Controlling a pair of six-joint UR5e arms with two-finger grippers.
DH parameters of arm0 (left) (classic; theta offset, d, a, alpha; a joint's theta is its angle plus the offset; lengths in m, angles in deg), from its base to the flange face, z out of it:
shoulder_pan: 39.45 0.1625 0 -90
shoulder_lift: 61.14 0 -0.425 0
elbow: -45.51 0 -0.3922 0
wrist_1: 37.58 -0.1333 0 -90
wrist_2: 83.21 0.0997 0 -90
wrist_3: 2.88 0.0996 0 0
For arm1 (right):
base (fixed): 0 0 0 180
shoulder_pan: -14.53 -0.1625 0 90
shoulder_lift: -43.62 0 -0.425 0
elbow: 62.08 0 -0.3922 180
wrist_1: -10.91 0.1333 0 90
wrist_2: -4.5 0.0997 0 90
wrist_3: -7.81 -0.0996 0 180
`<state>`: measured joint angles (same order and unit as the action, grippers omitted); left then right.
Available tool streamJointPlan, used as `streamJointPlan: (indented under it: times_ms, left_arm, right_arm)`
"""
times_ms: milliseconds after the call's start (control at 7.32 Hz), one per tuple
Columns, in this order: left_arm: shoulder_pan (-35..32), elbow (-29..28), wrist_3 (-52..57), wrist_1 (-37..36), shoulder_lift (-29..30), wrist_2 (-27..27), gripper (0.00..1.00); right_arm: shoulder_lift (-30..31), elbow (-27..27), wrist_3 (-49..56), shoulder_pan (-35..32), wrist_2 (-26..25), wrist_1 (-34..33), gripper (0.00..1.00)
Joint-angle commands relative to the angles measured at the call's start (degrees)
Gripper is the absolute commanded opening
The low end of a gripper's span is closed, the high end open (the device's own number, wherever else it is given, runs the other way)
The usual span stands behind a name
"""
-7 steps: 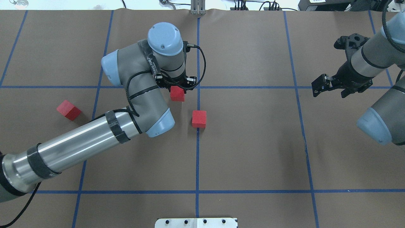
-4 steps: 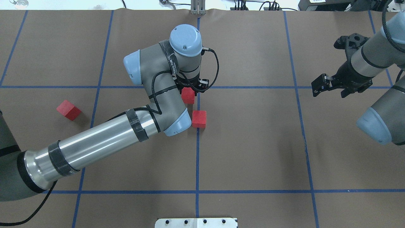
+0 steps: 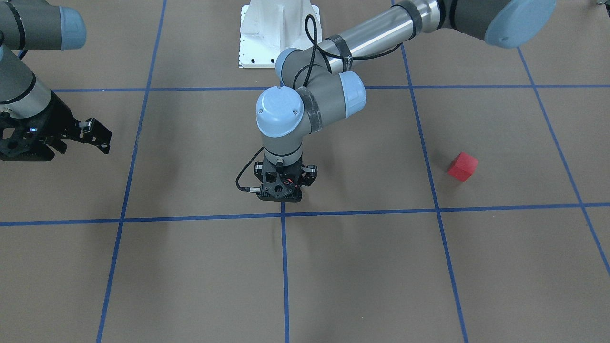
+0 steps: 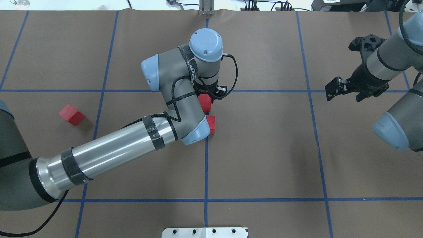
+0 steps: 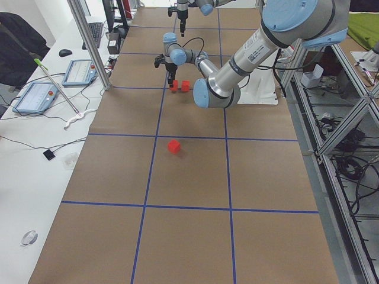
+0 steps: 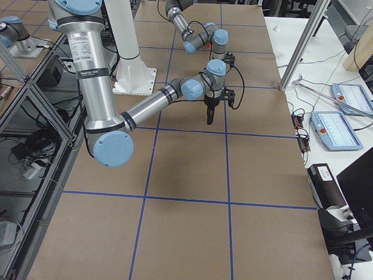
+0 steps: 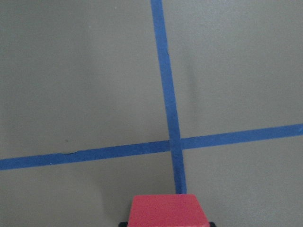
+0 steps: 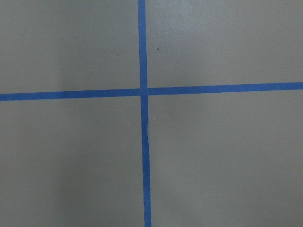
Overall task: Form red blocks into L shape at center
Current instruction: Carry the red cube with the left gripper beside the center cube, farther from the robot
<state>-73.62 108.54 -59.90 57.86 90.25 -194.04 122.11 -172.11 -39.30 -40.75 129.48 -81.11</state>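
My left gripper [image 4: 207, 98] is shut on a red block [image 4: 205, 102] just left of the vertical blue tape line, near the tape crossing at the center [image 4: 231, 109]. The left wrist view shows this block [image 7: 169, 210] between the fingertips at its bottom edge. A second red block [image 4: 212, 123] lies on the tape line just nearer the robot, partly hidden by my left elbow. The third red block [image 4: 71, 114] lies far left; the front view shows it too [image 3: 462, 166]. My right gripper [image 4: 333, 89] hangs open and empty at the far right.
My left forearm [image 4: 112, 153] stretches across the table's left half, with its elbow over the middle. The white metal base [image 4: 205, 232] sits at the near edge. The right wrist view shows only bare brown surface [image 8: 213, 156] with a tape crossing.
My left arm has carried its red block to the right, from well left of the vertical tape line to right beside it, close to the second block. The right arm has not moved.
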Motion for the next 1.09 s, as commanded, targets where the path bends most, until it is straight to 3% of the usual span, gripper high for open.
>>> streamJointPlan:
  times_ms: [0,956]
  left_arm:
    - [0.4,-0.3,-0.2,0.0,0.1,0.0,0.00]
    - [1.4,-0.3,-1.5,-0.1,0.1,0.0,0.00]
  right_arm:
    - [0.0,0.1,0.0,0.0,0.0,0.0,1.00]
    - [0.0,0.1,0.1,0.1,0.0,0.0,1.00]
